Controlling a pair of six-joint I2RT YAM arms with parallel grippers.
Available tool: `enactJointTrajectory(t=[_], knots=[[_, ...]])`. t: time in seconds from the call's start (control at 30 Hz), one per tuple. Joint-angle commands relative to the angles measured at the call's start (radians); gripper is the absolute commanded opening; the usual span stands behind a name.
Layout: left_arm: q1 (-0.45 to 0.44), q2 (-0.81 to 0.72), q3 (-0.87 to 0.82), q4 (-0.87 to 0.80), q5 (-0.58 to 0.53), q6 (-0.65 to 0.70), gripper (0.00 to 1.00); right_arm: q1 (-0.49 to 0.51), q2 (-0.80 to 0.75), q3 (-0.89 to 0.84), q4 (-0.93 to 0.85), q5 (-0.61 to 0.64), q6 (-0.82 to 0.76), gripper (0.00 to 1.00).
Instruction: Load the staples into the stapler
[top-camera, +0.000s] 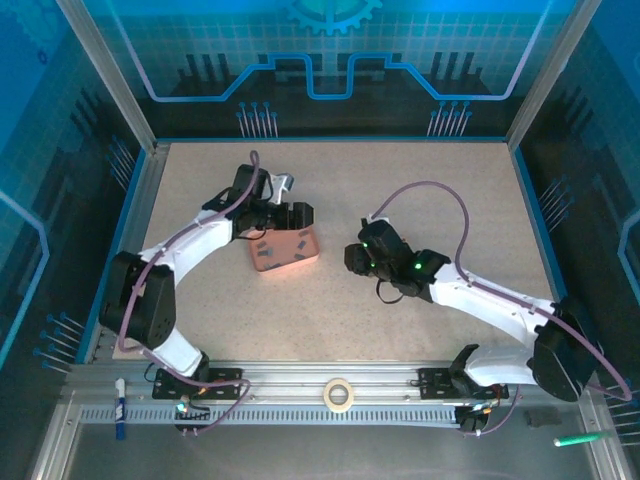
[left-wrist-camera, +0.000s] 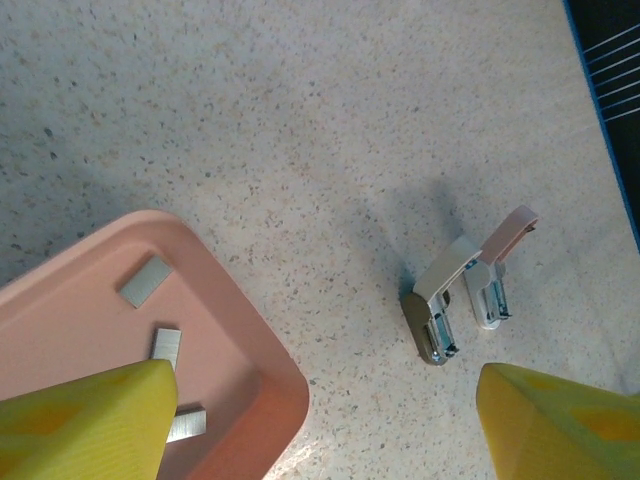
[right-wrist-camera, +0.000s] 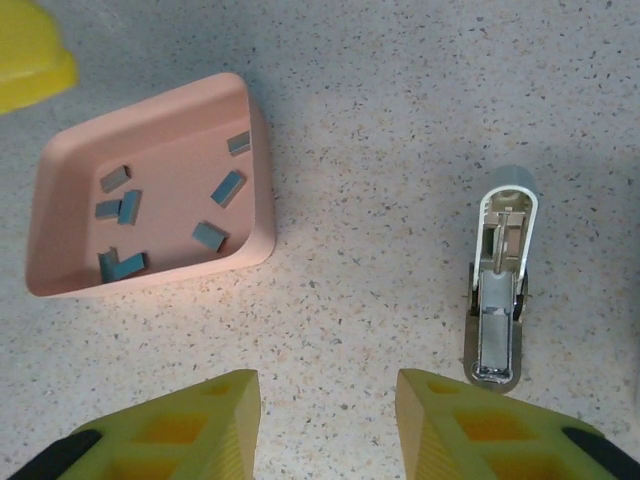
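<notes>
The staples (right-wrist-camera: 228, 187) lie flat on the floor of the pink tray (right-wrist-camera: 265, 190), several short strips pointing every which way, none of them near the stapler's channel. The stapler (right-wrist-camera: 497, 300) sits on the bare surface (right-wrist-camera: 370, 140) near the tray, swung open with its channel facing up. From the right wrist its long axis runs straight away from the right fingers (right-wrist-camera: 170, 430), with the tray off to the other side. Those fingers are partly open and empty, and they aim at the gap between tray and stapler rather than at either.

The left fingers (left-wrist-camera: 90, 420) are spread wide with nothing in them, and they are the nearer pair. One finger hangs over the tray's corner, almost above two strips, while the other is out by the stapler. So the pick likely falls to the left arm. It would need to shift toward the tray's inside and turn so the fingers close across a strip's short width (a flat strip on a flat floor leaves little to bite). The tray wall at that corner crowds the approach; there is more room toward the tray's middle.
</notes>
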Motion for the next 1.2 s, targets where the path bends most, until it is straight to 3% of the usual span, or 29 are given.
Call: enactJointTrajectory(t=[0.0, 0.53, 1.17], knots=[[-0.038, 0.053, 0.046, -0.081, -0.003, -0.017, 0.79, 0.007, -0.046, -0.052, 0.078, -0.016, 0.047, 0.43], [-0.147, 0.251, 0.132, -0.139, -0.062, 0.001, 0.79, -0.012, -0.191, -0.153, 0.054, -0.010, 0.063, 0.47], [-0.234, 0.262, 0.154, -0.158, 0.002, -0.004, 0.79, -0.071, -0.277, -0.200, 0.016, -0.044, 0.053, 0.47]])
